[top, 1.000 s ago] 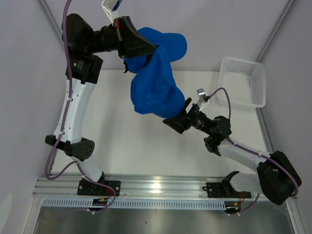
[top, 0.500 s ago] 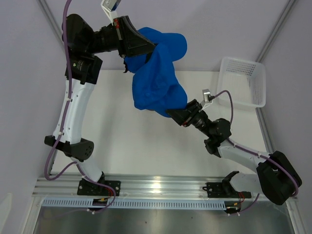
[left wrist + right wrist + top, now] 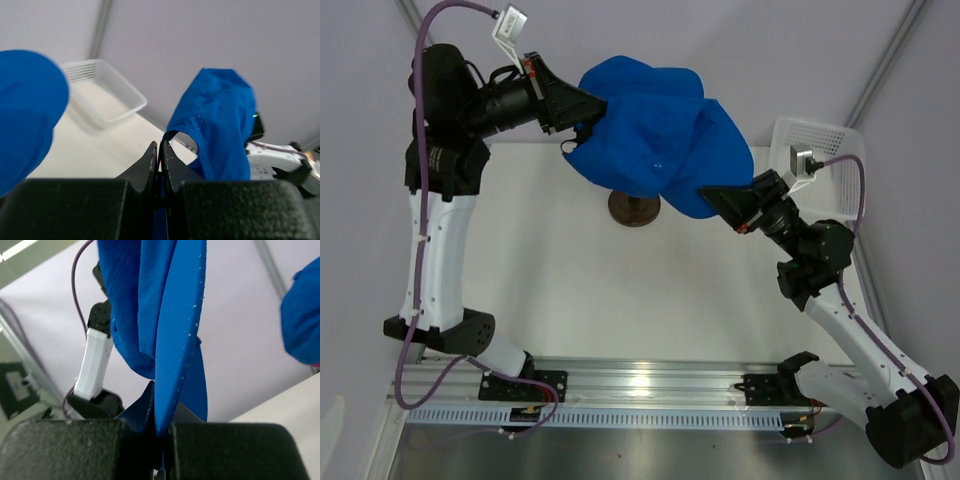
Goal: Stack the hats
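While aloft, blue hat [image 3: 650, 140] between left pincer [image 3: 586, 113] and right pincer [image 3: 713, 194].

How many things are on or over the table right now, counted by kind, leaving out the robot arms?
blue cap: 2
white mesh basket: 1
dark round stand base: 1
Total: 4

Left tool [image 3: 582, 122] and right tool [image 3: 715, 193], raised above the counter's [image 3: 570, 270] far edge, each clamp tight on the royal blue fabric cap [image 3: 650, 130].
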Action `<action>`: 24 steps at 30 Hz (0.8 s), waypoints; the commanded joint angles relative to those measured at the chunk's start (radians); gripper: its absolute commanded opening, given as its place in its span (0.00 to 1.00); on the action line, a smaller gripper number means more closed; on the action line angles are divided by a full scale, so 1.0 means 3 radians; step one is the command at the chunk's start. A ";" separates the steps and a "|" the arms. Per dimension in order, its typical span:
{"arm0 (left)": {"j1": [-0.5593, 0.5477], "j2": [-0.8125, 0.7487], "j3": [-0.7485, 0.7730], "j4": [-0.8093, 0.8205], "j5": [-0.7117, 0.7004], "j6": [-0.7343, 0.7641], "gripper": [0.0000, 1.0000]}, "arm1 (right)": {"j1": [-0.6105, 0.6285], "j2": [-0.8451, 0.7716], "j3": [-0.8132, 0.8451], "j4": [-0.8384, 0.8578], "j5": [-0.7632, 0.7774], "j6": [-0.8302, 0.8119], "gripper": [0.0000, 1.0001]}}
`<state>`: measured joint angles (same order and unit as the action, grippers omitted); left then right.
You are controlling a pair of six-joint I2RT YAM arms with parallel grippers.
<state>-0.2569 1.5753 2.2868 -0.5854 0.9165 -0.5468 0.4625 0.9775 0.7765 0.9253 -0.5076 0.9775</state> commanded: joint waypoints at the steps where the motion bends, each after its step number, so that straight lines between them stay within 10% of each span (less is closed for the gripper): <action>1: 0.0186 -0.0357 -0.0248 -0.0422 -0.0600 0.0437 0.09 | -0.0273 0.0075 0.0478 -0.0389 -0.0698 0.0397 0.00; 4: 0.0217 -0.0475 -0.0377 -0.0396 -0.0902 0.0361 0.18 | -0.0487 0.0483 0.1178 -0.0665 -0.1139 0.0795 0.00; 9: 0.0222 -0.0648 -0.0316 -0.0589 -0.1509 0.0427 0.99 | -0.0749 0.0975 0.1855 -0.0926 -0.1386 0.1537 0.00; 14: 0.0273 -0.1001 -0.0329 -0.0922 -0.3352 0.0411 0.99 | -0.1198 0.0776 0.1865 -0.1972 -0.0912 0.1390 0.00; 22: 0.0289 -0.1851 -0.1359 -0.0303 -0.3796 0.0631 1.00 | -0.1900 0.0628 0.2297 -0.1485 0.0257 0.2176 0.00; 24: 0.0289 -0.1846 -0.1409 -0.0375 -0.3868 0.0667 0.99 | -0.1961 0.0582 0.2533 -0.2805 0.0250 0.1587 0.00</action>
<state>-0.1791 0.9951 1.9026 -0.7277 -0.1429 -0.3935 -0.1173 1.1927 1.4761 0.3412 -0.5560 1.5169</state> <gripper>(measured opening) 0.994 0.033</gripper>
